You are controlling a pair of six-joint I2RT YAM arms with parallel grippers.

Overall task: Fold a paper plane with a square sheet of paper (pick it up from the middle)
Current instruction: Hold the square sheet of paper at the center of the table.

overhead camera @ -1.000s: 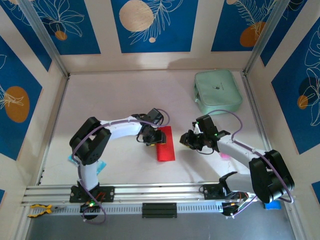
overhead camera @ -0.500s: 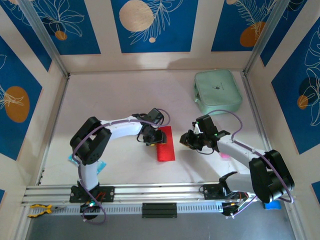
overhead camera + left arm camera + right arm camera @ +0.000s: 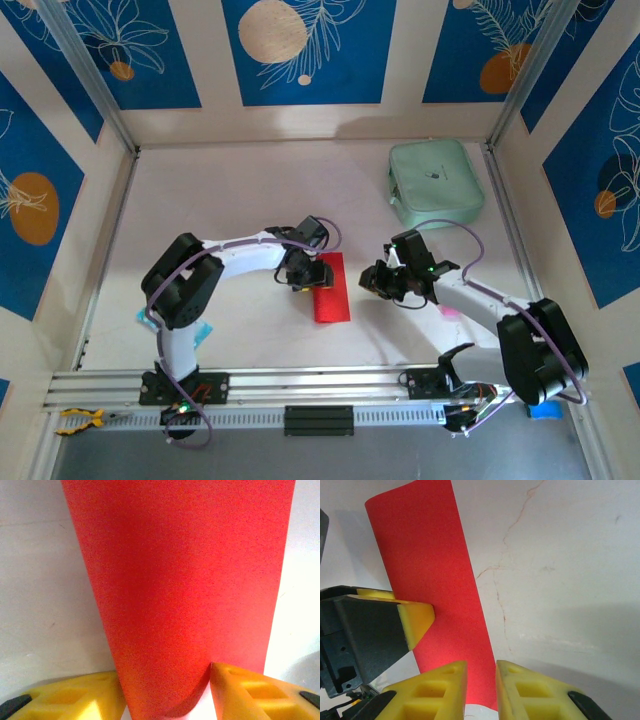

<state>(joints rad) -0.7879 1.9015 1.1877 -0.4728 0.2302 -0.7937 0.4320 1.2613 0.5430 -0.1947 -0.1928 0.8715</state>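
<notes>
The red sheet of paper (image 3: 331, 288) lies on the table as a narrow folded strip between the two arms. My left gripper (image 3: 303, 275) is at its left edge. In the left wrist view the paper (image 3: 180, 580) runs away from the camera, and its near end curls up between the spread yellow fingers (image 3: 75, 697) of that gripper (image 3: 165, 682), which stands open. My right gripper (image 3: 372, 281) hovers just right of the strip. Its fingers (image 3: 445, 687) are only a narrow gap apart over the paper's (image 3: 435, 595) near right corner, holding nothing.
A mint-green pouch (image 3: 436, 182) lies at the back right. A small blue-and-white packet (image 3: 203, 330) sits by the left arm's base, and a pink scrap (image 3: 450, 313) by the right arm. Enclosure walls ring the table. One left finger (image 3: 415, 620) rests on the strip.
</notes>
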